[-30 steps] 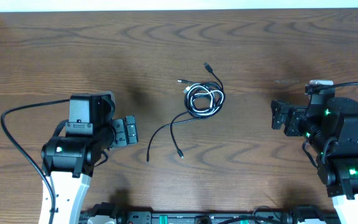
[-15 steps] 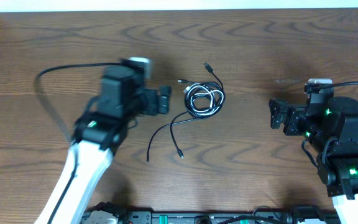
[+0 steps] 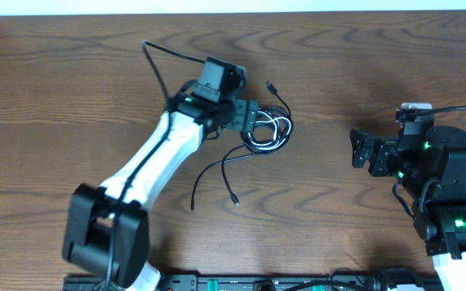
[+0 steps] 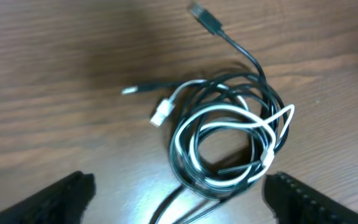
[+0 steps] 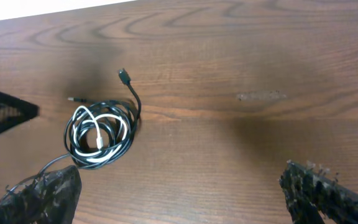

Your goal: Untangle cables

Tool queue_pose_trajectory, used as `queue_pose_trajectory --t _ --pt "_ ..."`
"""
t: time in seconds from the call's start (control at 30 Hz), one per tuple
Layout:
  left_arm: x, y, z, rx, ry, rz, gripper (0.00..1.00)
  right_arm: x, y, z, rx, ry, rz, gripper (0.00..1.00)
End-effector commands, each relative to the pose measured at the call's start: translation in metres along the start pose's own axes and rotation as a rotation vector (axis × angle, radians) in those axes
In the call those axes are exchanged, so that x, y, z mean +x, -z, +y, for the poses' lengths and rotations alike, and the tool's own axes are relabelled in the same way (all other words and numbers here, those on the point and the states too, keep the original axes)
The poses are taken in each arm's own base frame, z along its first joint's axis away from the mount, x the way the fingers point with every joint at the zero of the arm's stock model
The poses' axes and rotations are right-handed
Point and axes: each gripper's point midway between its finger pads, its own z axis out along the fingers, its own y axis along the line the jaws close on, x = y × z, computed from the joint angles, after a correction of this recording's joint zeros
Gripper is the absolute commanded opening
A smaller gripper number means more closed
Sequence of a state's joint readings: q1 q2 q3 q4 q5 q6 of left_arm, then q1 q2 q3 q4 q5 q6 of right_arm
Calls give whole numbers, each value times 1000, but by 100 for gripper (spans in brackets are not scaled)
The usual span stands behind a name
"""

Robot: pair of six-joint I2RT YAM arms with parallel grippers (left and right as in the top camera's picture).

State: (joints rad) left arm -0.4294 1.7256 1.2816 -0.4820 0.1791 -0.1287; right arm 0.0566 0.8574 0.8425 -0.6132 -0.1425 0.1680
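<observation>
The cables (image 3: 267, 129) lie as a tangled coil of black cords and one white cord in the middle of the table, with black tails trailing toward the front (image 3: 217, 174). The coil also shows in the left wrist view (image 4: 229, 146) and the right wrist view (image 5: 99, 134). My left gripper (image 3: 247, 118) is open, hovering at the coil's left edge; its fingertips (image 4: 179, 193) straddle the coil's near side. My right gripper (image 3: 361, 150) is open and empty, well right of the coil, over bare wood (image 5: 185, 193).
The wooden table (image 3: 362, 65) runs to a pale back edge. A faint scuff mark (image 3: 370, 106) lies at the right. The left arm's thick black cable (image 3: 158, 61) arches behind it. The right arm's body (image 3: 439, 186) stands at the right edge.
My left arm has swung from the front left up and right across the table until its gripper reached the coil. The cables and my right arm have not moved.
</observation>
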Motion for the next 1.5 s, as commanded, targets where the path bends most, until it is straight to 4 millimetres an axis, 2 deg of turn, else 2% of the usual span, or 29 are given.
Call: queue_pose_trajectory --t 0.0,0.13,0.17,0.23,0.4,0.47,0.5,0.57,0.6,0.63,0.7,0.8,0.87,0.93,1.1,1.3,1.47 --pt "1 -21 -18 41 -36 8 87 -6 3 5 -14 10 -15 99" --pt "9 -43 -19 35 -43 33 83 -6 3 5 -14 10 -15 99" --pt "19 -57 -15 27 -35 71 79 -6 3 5 -14 10 -15 99" --pt "29 -68 -12 20 -30 105 78 -6 3 5 -14 10 -15 99" --pt "47 -87 -7 8 -20 168 73 -6 3 5 -14 10 -15 99" --pt "54 -92 -9 7 -24 188 67 -6 3 5 -14 10 -15 99" --pt "56 -93 -10 7 -28 196 59 -6 3 5 -14 10 -15 99" --pt "62 -93 -14 8 -36 215 29 -6 3 5 -14 10 -15 99" --pt "64 -93 -15 11 -37 222 22 -6 3 4 -14 10 -15 99" --pt "69 -90 -22 37 -38 243 8 -6 3 4 -14 10 -15 99" --pt "74 -79 -44 160 -23 279 7 -5 2 1 3 9 -10 99" --pt "67 -52 -76 331 -8 277 8 0 -5 -1 10 3 24 99" --pt "52 -22 -96 434 -15 228 7 8 -13 16 -95 -9 74 99" --pt "35 10 -106 474 -35 152 7 18 -21 31 -191 -22 134 99" --pt "12 59 -117 505 -13 43 8 34 -40 47 -303 -55 238 96" --pt "7 88 -139 641 13 32 7 33 -55 59 -383 -133 264 94" --pt "5 92 -144 678 31 33 8 27 -51 75 -489 -130 255 89"
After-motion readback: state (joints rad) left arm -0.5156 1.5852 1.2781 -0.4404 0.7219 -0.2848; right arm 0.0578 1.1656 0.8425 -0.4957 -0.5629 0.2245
